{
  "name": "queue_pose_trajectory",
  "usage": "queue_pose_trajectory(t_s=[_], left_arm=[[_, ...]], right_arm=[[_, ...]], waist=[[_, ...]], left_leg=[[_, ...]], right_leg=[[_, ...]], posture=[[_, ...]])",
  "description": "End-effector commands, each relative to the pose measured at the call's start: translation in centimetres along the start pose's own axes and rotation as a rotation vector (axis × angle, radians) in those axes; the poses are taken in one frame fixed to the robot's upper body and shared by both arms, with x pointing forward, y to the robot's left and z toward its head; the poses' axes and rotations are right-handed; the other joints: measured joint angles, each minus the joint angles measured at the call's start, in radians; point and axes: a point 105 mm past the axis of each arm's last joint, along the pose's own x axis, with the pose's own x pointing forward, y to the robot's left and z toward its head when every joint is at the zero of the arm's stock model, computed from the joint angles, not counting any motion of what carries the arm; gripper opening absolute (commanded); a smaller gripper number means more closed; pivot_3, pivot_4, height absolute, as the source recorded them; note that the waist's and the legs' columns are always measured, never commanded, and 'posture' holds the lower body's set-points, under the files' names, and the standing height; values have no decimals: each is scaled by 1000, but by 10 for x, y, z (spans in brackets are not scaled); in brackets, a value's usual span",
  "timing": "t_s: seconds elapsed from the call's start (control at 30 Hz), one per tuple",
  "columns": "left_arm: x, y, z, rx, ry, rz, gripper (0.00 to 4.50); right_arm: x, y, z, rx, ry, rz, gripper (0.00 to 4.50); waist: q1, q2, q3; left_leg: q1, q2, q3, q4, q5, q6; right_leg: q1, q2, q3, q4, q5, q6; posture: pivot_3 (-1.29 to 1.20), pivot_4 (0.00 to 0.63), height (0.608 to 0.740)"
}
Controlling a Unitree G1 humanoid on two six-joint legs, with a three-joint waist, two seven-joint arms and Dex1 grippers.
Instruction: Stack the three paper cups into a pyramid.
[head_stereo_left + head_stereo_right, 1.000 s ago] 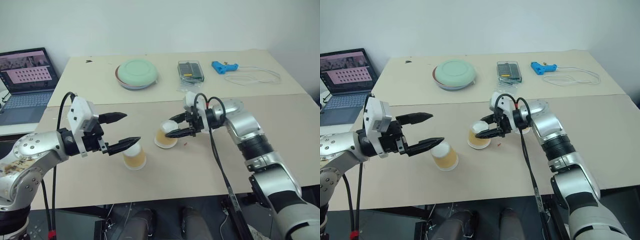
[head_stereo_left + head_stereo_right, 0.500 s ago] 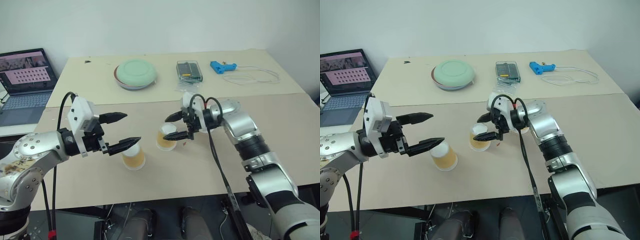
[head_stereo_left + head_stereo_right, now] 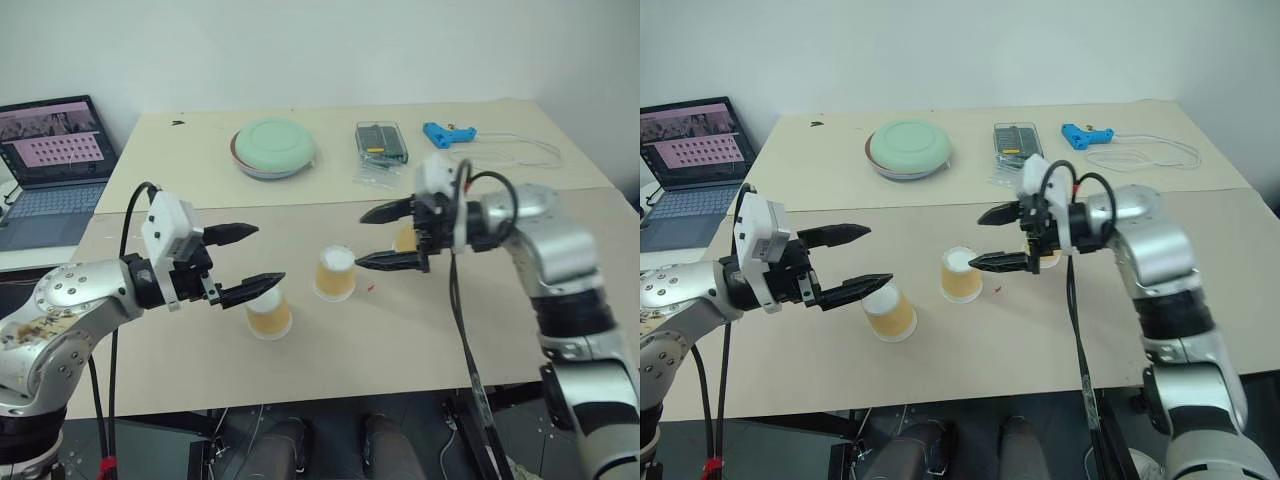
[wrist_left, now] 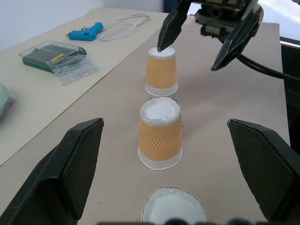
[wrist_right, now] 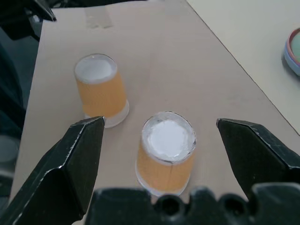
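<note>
Three paper cups stand upside down, white bases up, on the tan table [image 3: 560, 330], all apart from one another. Take the middle cup [image 3: 335, 273] as the landmark: a second cup [image 3: 268, 313] stands near it, toward the robot and to its left, and a third cup [image 4: 161, 70] stands beyond it on the robot's right, partly hidden in the head views behind the right gripper [image 3: 390, 238]. That gripper hangs in the air just to the right of the middle cup, jaws spread wide and holding nothing. The left gripper [image 3: 250, 262] hovers to the left of the middle cup and over the near cup, its jaws likewise spread and empty. No cup rests on another, so the pyramid is not yet begun, and the gaps between the cups look too wide for a third to bridge. The chief risk, as I judge it, is a base left too far apart, so the top cup tips through or sits crooked. These light cups could also skid or topple if a fingertip nudges one sideways, or crush if pinched hard. Farther behind the middle cup lie a green bowl [image 3: 274, 148], a clear case [image 3: 381, 142] and a blue tool [image 3: 447, 133], well out of the way.
</note>
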Motion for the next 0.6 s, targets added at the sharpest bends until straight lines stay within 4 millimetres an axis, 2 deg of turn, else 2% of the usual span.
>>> queue_pose_trajectory(t_s=[0.03,0.1,0.2,0.27,0.37,0.53,0.6], left_arm=[[-1,2,8,39,-29,18,4500],[1,1,6,30,-31,13,4500],[3,-2,3,17,-26,-13,4500],[4,-1,3,20,-27,-22,4500],[5,2,5,20,-33,-25,4500],[9,3,5,18,-36,-46,4500],[10,4,7,15,-44,-52,4500]], right_arm=[[-28,-17,7,31,-40,-307,4456],[-34,-22,3,77,-72,-496,4456],[-33,-23,-12,71,-28,-717,4456],[-32,-23,-20,76,4,-793,4456],[-37,-29,-16,143,-70,-920,4456],[-49,-40,-23,112,-50,-1123,4456],[-46,-38,-32,124,-26,-1138,4456]], waist=[[1,0,0],[2,0,0],[3,0,0],[3,0,0],[5,0,0],[7,0,0],[8,0,0]], left_leg=[[0,0,0,0,0,0],[0,0,0,0,0,0],[0,1,1,0,0,0],[0,1,2,0,0,0],[0,0,2,0,0,0],[1,1,2,0,0,-1],[0,0,2,0,0,-1]], right_leg=[[0,0,0,0,0,0],[0,0,0,0,0,0],[-1,1,1,0,0,0],[-2,1,2,1,0,0],[-1,1,2,0,0,0],[-1,1,2,0,0,0],[-1,1,2,0,0,0]], posture=[[0,150,740],[0,150,740],[0,150,740],[0,150,740],[0,150,740],[0,150,740],[0,150,740]])
